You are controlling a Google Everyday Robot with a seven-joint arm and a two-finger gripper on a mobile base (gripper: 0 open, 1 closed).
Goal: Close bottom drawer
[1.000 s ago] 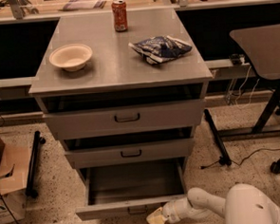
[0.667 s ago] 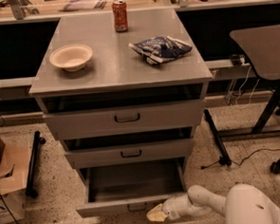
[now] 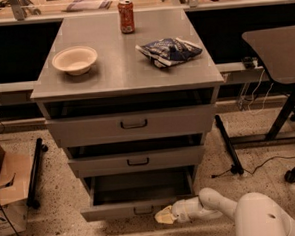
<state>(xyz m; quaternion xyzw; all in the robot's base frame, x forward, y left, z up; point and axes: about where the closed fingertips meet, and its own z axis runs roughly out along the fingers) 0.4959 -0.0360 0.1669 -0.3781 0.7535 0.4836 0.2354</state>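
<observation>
Bottom drawer [image 3: 124,210] is pulled out part of the way, tray bare inside, front low near the floor, small loop handle [image 3: 143,210] at ctr. Gripper [image 3: 165,217] sits low near the front's middle, just beside the handle; contact w/ the front: can't tell. Gripper is closed. Arm [image 3: 213,203] comes in from lower right. Mid drawer [image 3: 137,161] and top drawer [image 3: 133,124] each stick out a bit. Cabinet top [image 3: 119,71] has a bowl [image 3: 75,60] on the left, a soda can [image 3: 126,16] at the back and a chip bag [image 3: 169,51] on the right.
</observation>
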